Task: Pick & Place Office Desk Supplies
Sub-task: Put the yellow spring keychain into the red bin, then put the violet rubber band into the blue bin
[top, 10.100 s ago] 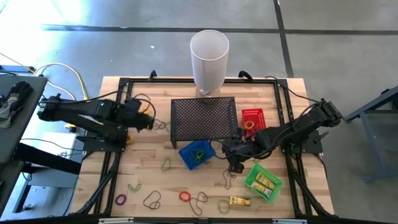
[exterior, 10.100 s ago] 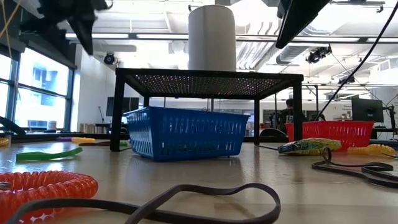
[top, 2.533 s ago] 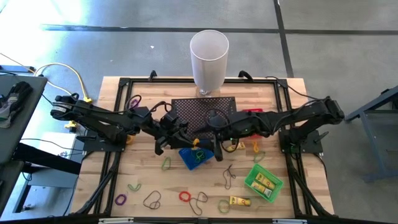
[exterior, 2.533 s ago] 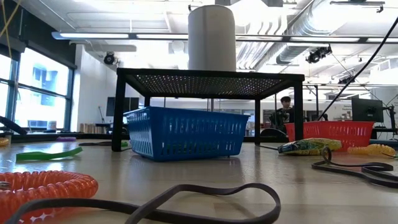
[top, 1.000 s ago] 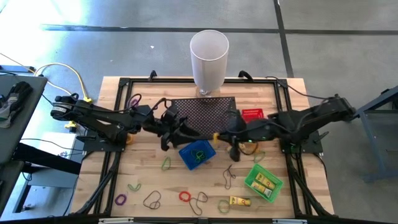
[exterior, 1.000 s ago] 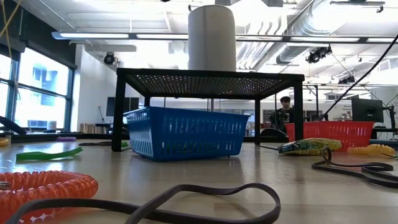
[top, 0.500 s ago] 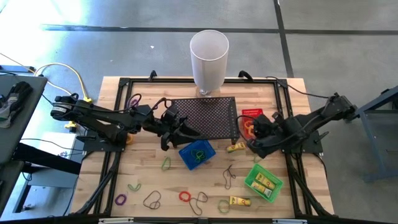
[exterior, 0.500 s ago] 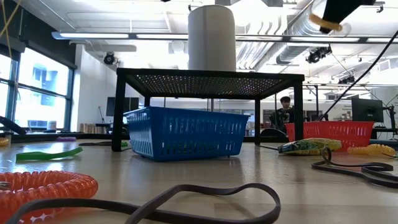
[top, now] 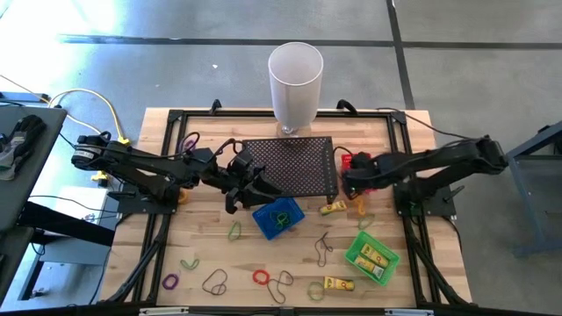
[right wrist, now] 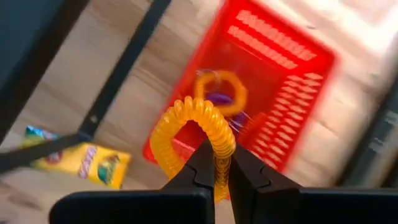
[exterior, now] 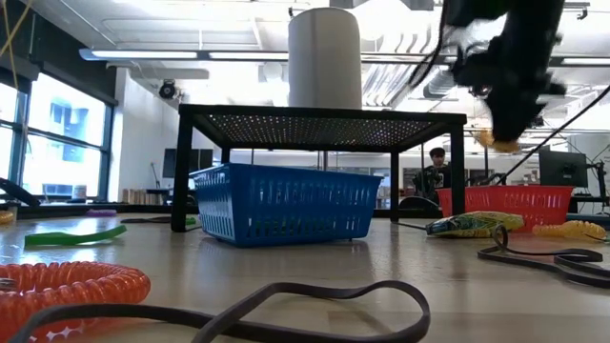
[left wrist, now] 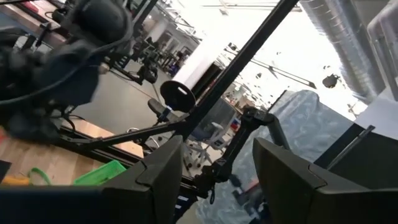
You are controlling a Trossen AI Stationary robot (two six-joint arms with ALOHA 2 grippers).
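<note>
Right gripper (right wrist: 216,163) above the red basket (right wrist: 273,87), fingers pressed on an orange coil band (right wrist: 186,134).

From where I stood, the right arm reached toward the table's right-hand side, its claw pinching the coiled orange loop just over the red basket, which sat beside the black mesh stand (top: 288,165) and already held another orange ring (right wrist: 221,92). The left gripper (top: 248,186) hung at the stand's left edge, fingers spread apart and holding nothing. A blue basket (top: 278,217) stood in front of the stand, a green basket (top: 372,255) with yellow packets toward the front right corner. Loose bands lay along the table's (top: 202,233) front edge, among them a red loop (top: 261,277). The white cylinder (top: 295,83) stood at the far edge.
</note>
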